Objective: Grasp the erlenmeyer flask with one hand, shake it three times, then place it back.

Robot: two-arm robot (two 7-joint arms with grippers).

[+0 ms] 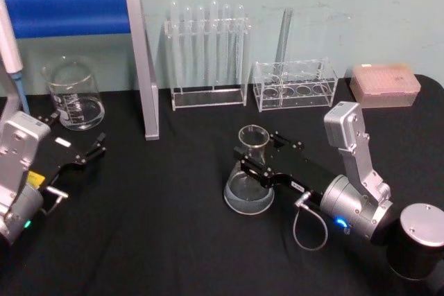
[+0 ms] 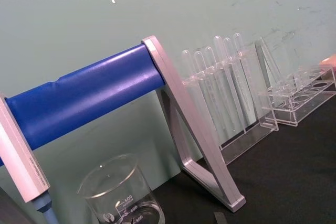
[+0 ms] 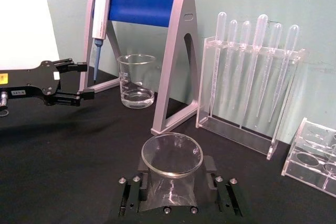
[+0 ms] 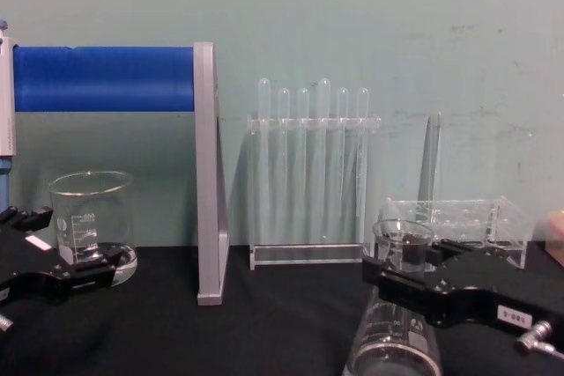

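Table [image 1: 173, 240]: black surface, bare from 6 to 8 o'clock of centre and between the two grippers; the far edge is lined with apparatus against the wall. Stand [image 1: 142, 60], blue bar on grey legs, at 11 o'clock, with a pipette [image 1: 10, 46] hanging at its left end. Right gripper [image 1: 258, 154] reaches in from 4 o'clock, fingers closing around the neck of the flask [image 1: 248, 195] just under the rim. The flask stands near centre, base on the table; its contents cannot be told. Left gripper [image 1: 94, 149] lies low at 9 o'clock, fingers apart, holding nothing, well apart from the flask. Tall rack [image 1: 207, 53] at 12 o'clock holds six upright tubes. Low rack [image 1: 295, 84] at 1 o'clock holds one tube. Box [image 1: 385, 84] at 2 o'clock. Beaker [image 1: 73, 95] at 10 o'clock, under the stand, seems to hold a shallow clear layer.
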